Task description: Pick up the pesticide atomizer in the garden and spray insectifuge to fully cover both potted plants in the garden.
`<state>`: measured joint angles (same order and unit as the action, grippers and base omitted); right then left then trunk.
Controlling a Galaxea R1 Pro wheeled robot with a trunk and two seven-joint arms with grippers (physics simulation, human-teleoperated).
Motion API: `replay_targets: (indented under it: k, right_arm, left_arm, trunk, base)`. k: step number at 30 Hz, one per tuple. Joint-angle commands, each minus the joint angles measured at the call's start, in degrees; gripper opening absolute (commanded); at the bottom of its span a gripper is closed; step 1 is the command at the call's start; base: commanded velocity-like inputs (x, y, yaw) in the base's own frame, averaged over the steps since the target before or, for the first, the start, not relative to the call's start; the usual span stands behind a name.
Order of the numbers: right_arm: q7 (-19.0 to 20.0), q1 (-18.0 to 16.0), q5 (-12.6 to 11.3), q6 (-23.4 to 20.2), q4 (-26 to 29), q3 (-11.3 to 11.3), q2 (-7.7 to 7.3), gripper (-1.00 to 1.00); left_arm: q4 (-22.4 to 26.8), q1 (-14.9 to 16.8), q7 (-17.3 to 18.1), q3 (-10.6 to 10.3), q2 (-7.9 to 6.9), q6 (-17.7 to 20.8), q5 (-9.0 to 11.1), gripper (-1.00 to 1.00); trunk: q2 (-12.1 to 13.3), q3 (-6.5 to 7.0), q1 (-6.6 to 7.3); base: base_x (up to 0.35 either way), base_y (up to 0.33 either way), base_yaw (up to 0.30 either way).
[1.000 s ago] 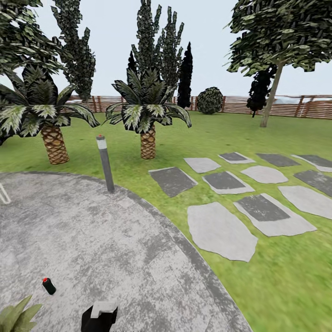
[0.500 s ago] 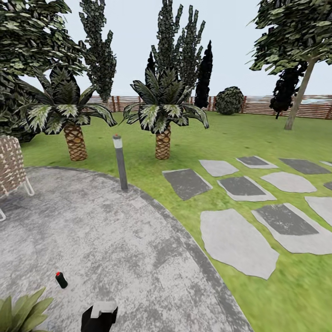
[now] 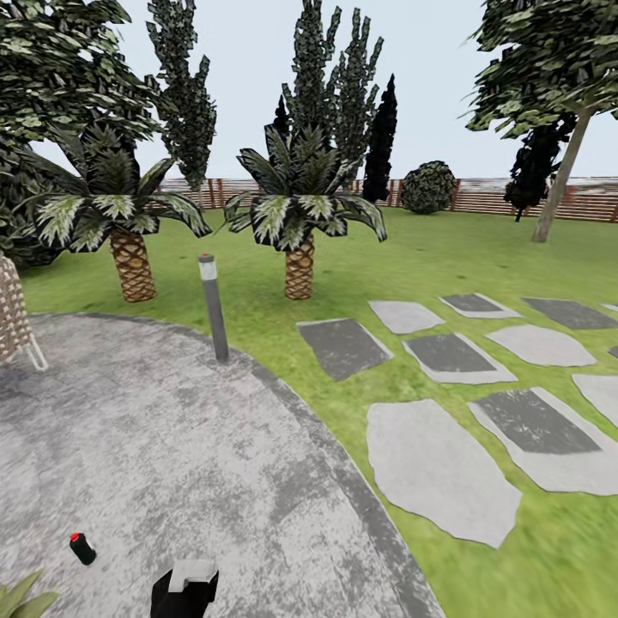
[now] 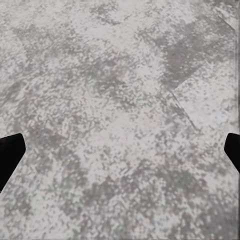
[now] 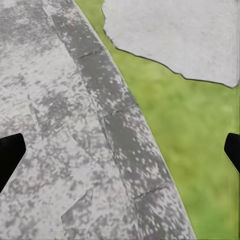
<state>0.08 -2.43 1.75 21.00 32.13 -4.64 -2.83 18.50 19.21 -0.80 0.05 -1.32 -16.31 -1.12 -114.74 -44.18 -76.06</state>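
On paved circle (image 3: 172,446), low left of head view: spray bottle (image 3: 82,548) standing near plant (image 3: 21,601). Both grippers open, empty. Advice: turn base left, stop close, lower left gripper (image 4: 120,150) squarely over bottle.

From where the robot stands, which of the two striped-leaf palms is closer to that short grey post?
The right palm, toward the stepping stones. Its trunk stands just right of the post, while the left palm sits farther off, beside the wicker chair.

mottled matt stone paved circle (image 3: 189,446), smooth flat stepping stones (image 3: 438,468), slatted wooden fence (image 3: 489,197).
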Motion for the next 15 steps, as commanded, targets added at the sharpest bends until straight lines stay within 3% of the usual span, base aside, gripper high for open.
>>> replay_targets:
  k: [1,6,15]
  right_arm:
    - [0.0,0.0,0.2,0.2,-0.1,-0.1,0.02,1.00]
    - [0.0,0.0,0.2,0.2,-0.1,-0.1,0.02,1.00]
    - [0.0,0.0,0.2,0.2,-0.1,-0.1,0.02,1.00]
  left_arm:
    - [0.0,0.0,-0.1,0.0,0.00,-0.2,-0.1,1.00]
    - [0.0,0.0,-0.1,-0.1,0.00,-0.2,-0.1,1.00]
    - [0.0,0.0,-0.1,-0.1,0.00,-0.2,-0.1,1.00]
  trunk:
    - [0.0,-0.05,-0.02]
    - [0.0,-0.05,-0.02]
    - [0.0,-0.05,-0.02]
  base:
    - [0.240,-0.171,0.141]
    - [0.242,-0.100,0.255]
    - [0.027,-0.005,0.277]
